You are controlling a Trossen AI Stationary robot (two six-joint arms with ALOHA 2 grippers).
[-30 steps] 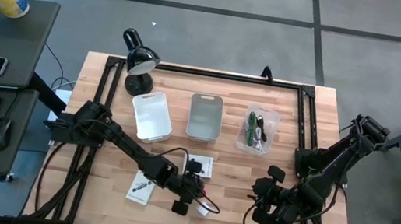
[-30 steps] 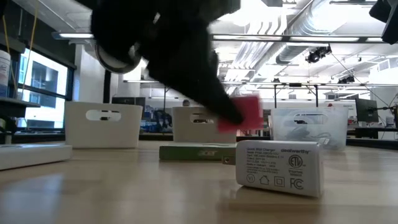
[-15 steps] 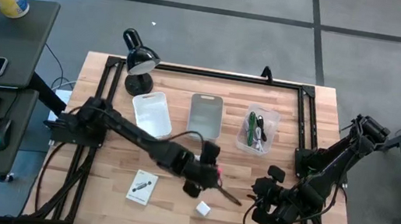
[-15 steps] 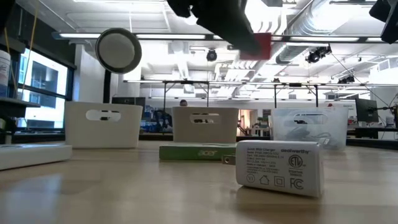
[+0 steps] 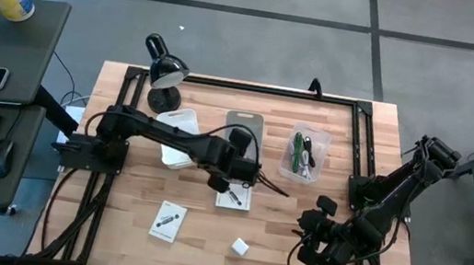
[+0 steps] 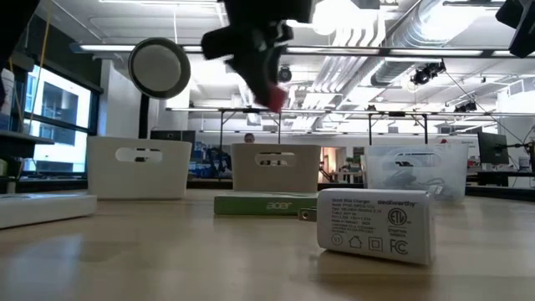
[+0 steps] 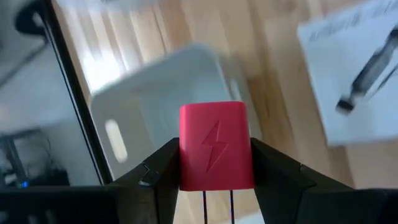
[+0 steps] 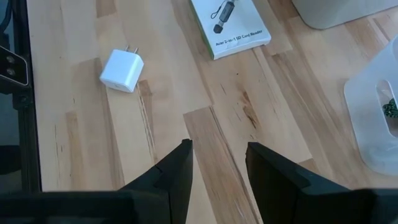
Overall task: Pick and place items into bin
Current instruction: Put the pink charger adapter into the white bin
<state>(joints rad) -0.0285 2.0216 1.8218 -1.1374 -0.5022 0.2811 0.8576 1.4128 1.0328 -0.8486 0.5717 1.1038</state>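
My left gripper (image 5: 239, 168) is shut on the pink cube (image 7: 216, 147), which bears a lightning-bolt mark. It hovers high over the near end of the grey bin (image 5: 243, 126) and the white packet (image 5: 233, 196). In the low view the pink cube (image 6: 273, 97) hangs well above the table. The white cube (image 5: 240, 246) and a second packet (image 5: 168, 220) lie flat on the wood. Green, black and white cords (image 5: 302, 153) lie in the clear bin. My right gripper (image 8: 217, 167) waits open near the table's right near corner. My left gripper pinches the pink cube by two opposite side faces (image 7: 184, 149), one finger (image 7: 273, 171) on each side. The face with the bolt mark points back toward the wrist, away from the bin below. The cube is lifted clear of the table.
A white bin (image 5: 179, 136) stands left of the grey bin, with a black desk lamp (image 5: 164, 70) behind it. A black frame rail (image 5: 253, 87) runs around the table. Bare wood lies between the white cube (image 8: 122, 70) and my right arm.
My left gripper, shut on the pink cube throughout, has risen from low over the table beside the white cube. It has travelled toward the far edge, now over the grey bin's near end. The packet it covered shows again.
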